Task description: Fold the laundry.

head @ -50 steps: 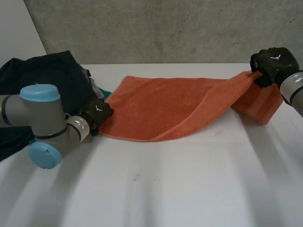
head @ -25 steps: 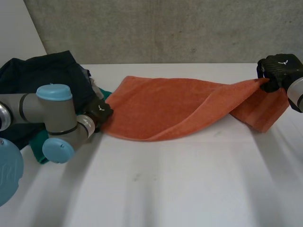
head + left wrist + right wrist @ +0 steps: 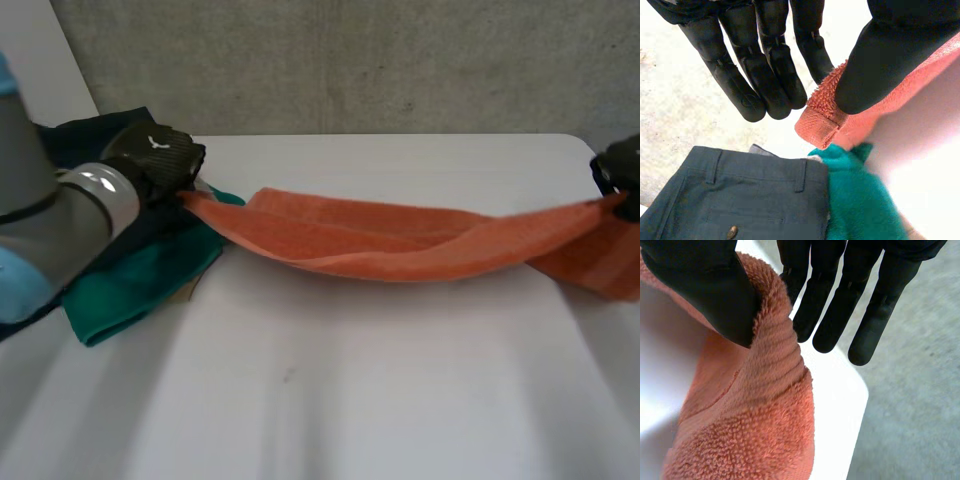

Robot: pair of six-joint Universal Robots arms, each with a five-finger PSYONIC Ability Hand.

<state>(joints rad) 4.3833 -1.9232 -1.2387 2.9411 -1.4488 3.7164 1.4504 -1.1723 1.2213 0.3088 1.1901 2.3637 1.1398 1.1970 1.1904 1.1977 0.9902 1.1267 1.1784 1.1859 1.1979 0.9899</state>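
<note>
An orange towel hangs stretched between my two hands above the white table. My left hand holds its left corner over the clothes pile. In the left wrist view the thumb pinches that corner against the straight fingers. My right hand holds the towel's right end at the table's far right edge. In the right wrist view the thumb presses the towel's edge against the fingers, and the rest of the towel droops below.
A pile of dark clothes and a teal cloth lie at the table's left. In the left wrist view dark trousers and the teal cloth lie below the hand. The table's right edge borders grey floor.
My left hand shut on the towel's left corner and lifted it up and to the left. My right hand moved right, and the towel rose off the table, pulled long.
</note>
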